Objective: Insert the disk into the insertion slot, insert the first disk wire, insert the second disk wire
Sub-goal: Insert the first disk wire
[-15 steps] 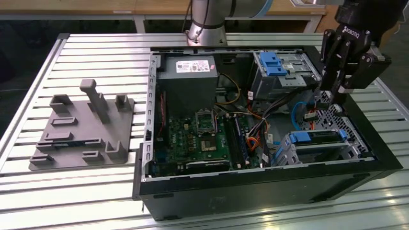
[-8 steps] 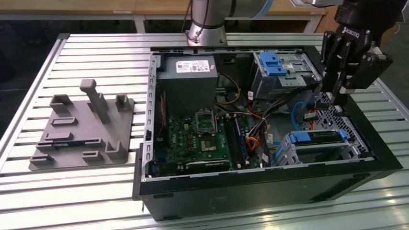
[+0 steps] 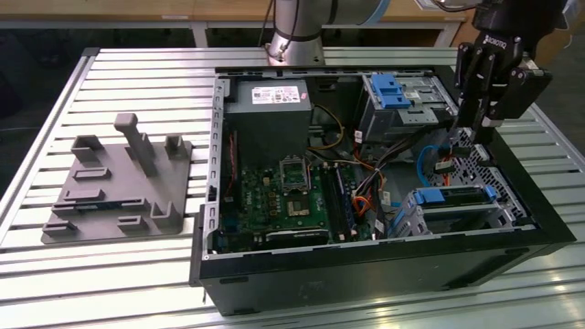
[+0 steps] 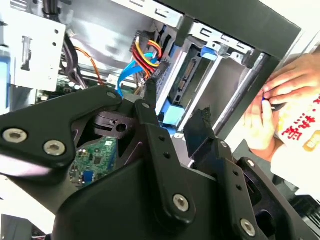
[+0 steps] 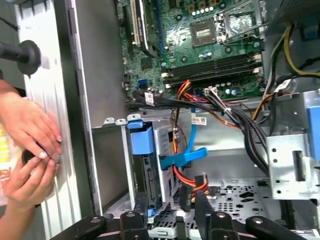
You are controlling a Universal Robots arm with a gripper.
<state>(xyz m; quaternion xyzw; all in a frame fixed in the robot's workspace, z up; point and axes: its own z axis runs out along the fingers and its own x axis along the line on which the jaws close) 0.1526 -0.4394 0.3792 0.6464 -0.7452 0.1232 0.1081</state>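
Silver disk sits in slot, mostly hidden under its blue carrier. At its rear end the tool is open, first wire plug between the fingers, contact unclear. Light-blue second wire reaches the disk; seating hard to tell. Hands at bench edge.

An open computer case lies on a slatted metal table, with a grey plastic fixture beside it on the exterior view's left. The gripper hangs over the case's far right side, near the curved second disk wire. The disk sits inside the insertion slot.
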